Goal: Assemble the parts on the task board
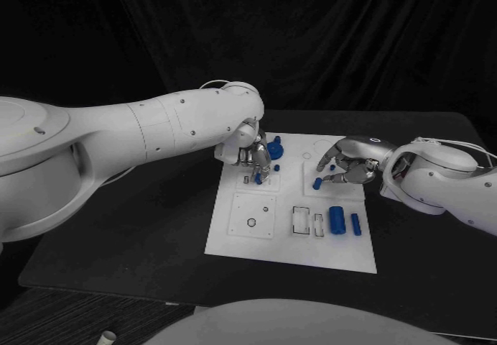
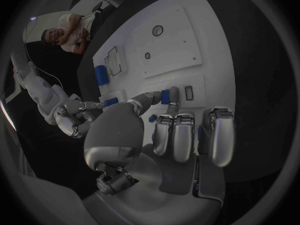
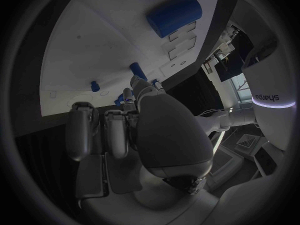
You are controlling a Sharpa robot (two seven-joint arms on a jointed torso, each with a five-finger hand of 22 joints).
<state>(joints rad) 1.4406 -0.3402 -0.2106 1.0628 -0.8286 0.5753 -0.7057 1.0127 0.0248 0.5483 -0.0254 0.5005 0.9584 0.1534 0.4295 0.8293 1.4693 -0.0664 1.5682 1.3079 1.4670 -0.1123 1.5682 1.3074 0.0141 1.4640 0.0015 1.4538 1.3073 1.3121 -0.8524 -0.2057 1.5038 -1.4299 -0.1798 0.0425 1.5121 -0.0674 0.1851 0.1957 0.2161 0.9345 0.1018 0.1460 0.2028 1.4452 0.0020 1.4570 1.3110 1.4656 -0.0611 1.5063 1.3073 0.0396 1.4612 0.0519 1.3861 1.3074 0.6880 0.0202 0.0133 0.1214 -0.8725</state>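
The white task board [image 1: 240,237] lies mid-table. My left hand [image 1: 252,153] hovers over its far left part; the thumb and a finger pinch a small blue part [image 2: 165,96] just above the board. My right hand [image 1: 350,167] is over the far right part, and a small blue part [image 3: 120,100] shows on the board below its fingers. Another blue piece [image 1: 318,183] stands on the board just beyond those fingertips. A blue cylinder [image 1: 335,214] and a slim blue bar [image 1: 356,223] lie near the board's right edge. A larger blue piece [image 1: 274,147] stands behind my left hand.
The board's near left plate has a round outline and small holes [image 1: 253,223]; rectangular slots [image 1: 300,219] sit beside the cylinder. A small blue peg [image 2: 152,118] stands near my left hand. Black table [image 1: 124,244] surrounds the board.
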